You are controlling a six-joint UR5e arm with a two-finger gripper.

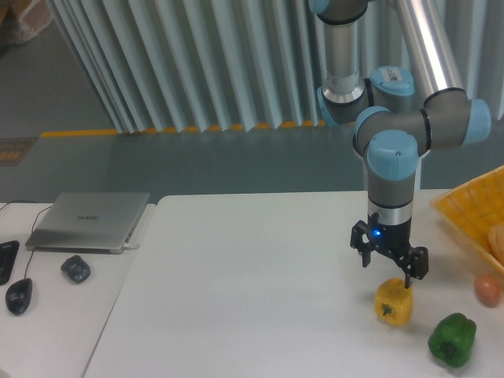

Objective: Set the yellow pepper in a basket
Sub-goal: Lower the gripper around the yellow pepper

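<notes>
Hovering just above the yellow pepper (394, 300) in the lower right of the frame, my hand (390, 264) was released, fingers spread and gripping nothing. The pepper sat on the counter (252, 291), well apart from the basket (465, 214) at the right edge. I judged I was mid-approach: descending and clenching came next.

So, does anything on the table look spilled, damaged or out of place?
Nothing stands out. The yellow pepper, green pepper and small round fruit sit intact beside the basket, with only the yellow pepper under the open gripper.
</notes>
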